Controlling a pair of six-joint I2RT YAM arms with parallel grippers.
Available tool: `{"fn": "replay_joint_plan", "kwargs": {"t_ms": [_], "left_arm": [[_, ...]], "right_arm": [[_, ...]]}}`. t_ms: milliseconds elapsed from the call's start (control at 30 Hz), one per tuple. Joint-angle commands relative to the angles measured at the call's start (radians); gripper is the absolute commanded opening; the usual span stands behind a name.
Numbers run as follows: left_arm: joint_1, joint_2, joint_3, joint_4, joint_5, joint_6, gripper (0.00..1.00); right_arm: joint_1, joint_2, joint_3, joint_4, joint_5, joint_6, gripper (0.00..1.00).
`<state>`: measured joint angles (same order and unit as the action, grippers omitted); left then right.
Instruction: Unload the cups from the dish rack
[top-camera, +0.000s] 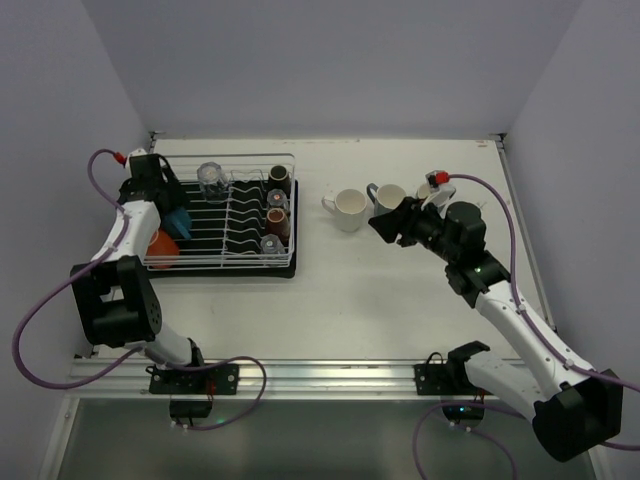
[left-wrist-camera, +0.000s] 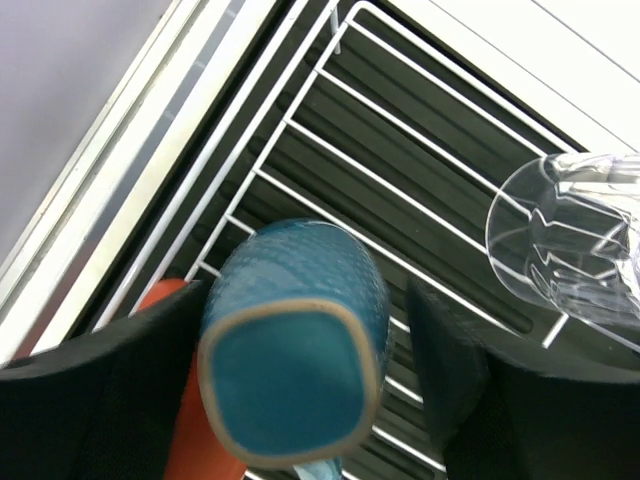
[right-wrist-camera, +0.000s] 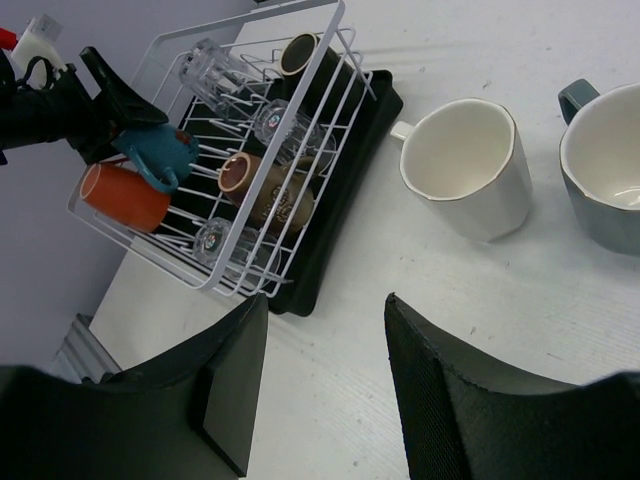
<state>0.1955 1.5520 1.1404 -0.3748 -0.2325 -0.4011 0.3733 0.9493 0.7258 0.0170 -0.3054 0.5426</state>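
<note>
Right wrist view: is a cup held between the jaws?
No, the jaws stand apart with only bare table between them, and the cream mug sits on the table beyond.

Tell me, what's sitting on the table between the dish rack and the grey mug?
A cream mug stands upright there, between the dish rack and the grey mug. The top view shows it plainly, and the right wrist view does too.

Overhead plus wrist views, dish rack (top-camera: 210, 228) seemingly in all
</note>
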Motion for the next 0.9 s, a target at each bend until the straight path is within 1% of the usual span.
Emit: {"fn": "replay_joint_plan", "kwargs": {"t_ms": [0,33,67,133,167,267,333,367,400,500,533,600,733,867], "left_arm": [[0.007,0.025,0.009,0.042,0.054,-0.008,0.78],[0.007,0.023,0.009,0.046,0.059,-0.011,0.71],[0.007,0.022,0.009,0.051,0.07,-0.015,0.53],[0.007,0.01,0.01,0.056,0.071,-0.018,0.35],[0.007,0.003,0.016,0.054,0.07,-0.019,0.22],[0.007,-0.033,0.028,0.054,0.073,-0.028,0.09],[0.007,-0.065,0.042,0.054,0.076,-0.039,0.06],[0.007,-0.075,0.045,0.054,0.085,-0.042,0.01],[0.007,-0.099,0.048,0.054,0.093,-0.048,0.0],[0.007,-0.157,0.042,0.063,0.116,-0.062,0.0],[0.007,-0.174,0.029,0.071,0.125,-0.065,0.0],[0.007,-0.222,0.012,0.08,0.148,-0.071,0.0],[0.007,-0.311,-0.054,0.093,0.177,-0.085,0.0],[0.007,-0.424,-0.097,0.088,0.235,-0.094,0.0]], "right_arm": [[0.009,0.002,0.003,0.04,0.006,0.002,0.54],[0.009,0.0,0.004,0.037,0.008,0.0,0.54],[0.01,0.0,0.004,0.035,0.011,0.0,0.54],[0.01,-0.001,0.007,0.034,0.012,0.0,0.54],[0.012,-0.001,0.011,0.034,0.011,0.0,0.54],[0.024,0.003,0.02,0.034,0.011,0.008,0.54],[0.032,0.014,0.035,0.034,-0.001,0.017,0.56],[0.045,0.019,0.041,0.034,-0.007,0.02,0.57],[0.055,0.022,0.046,0.034,-0.011,0.029,0.58],[0.099,0.043,0.079,0.038,-0.006,0.045,0.62],[0.128,0.06,0.086,0.043,0.0,0.052,0.66],[0.156,0.075,0.106,0.055,0.002,0.074,0.69],[0.234,0.138,0.153,0.106,-0.012,0.12,0.8],[0.308,0.225,0.225,0.13,-0.012,0.143,0.87]]}}
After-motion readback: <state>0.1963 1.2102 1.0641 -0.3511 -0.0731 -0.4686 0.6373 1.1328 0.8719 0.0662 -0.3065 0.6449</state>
